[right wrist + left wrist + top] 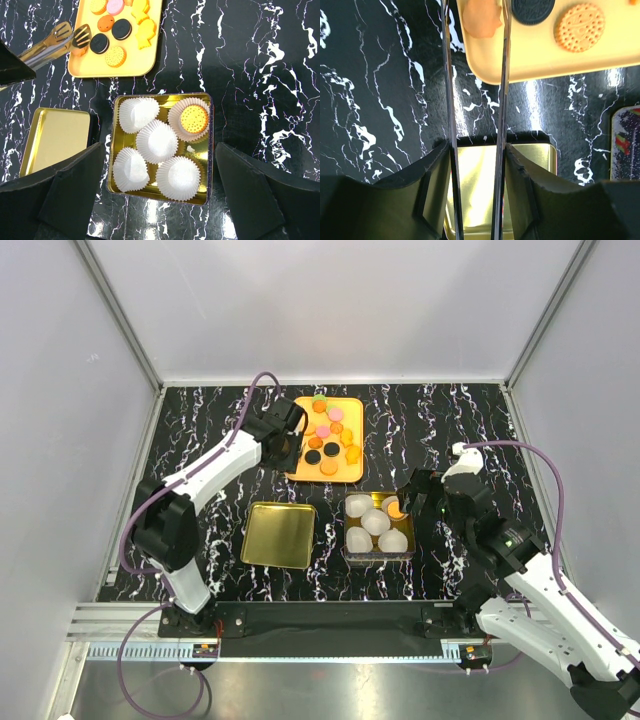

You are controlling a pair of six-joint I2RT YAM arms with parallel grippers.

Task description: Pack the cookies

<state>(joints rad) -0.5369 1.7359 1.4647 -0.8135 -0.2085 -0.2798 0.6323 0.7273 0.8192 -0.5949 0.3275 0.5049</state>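
Overlooking, from the top camera, a black white-veined table [200, 410] boxed in by pale grey walls. Finding the cookies [328, 435] scattered on an orange tray [300, 472] at the far middle, mostly orange, with some pink and black. Spotting the left gripper [283, 437] reaching in at that tray's left edge and the right gripper [408, 498] hanging over the right side of a gold tin [379, 557]. Noting white paper cups [375, 522] filling the tin and a gold lid [279, 535] lying just beside it on the left.

Switching to the left wrist: watching its fingers [430, 190] clenching two thin metal arms of tongs [501, 90]. Following those arms out over the tray's near edge to either side of a peach-coloured cookie [480, 20], not telling whether it is pinched. Seeing a black cookie [532, 10] and a dotted orange cookie [579, 27] lying just to the right.

Moving to the right wrist: seeing the jaws standing wide apart and released, grasping nothing, above the tin's five cups. Finding one round orange cookie [194, 119] sitting in the far right cup, with tray and tongs showing at upper left.
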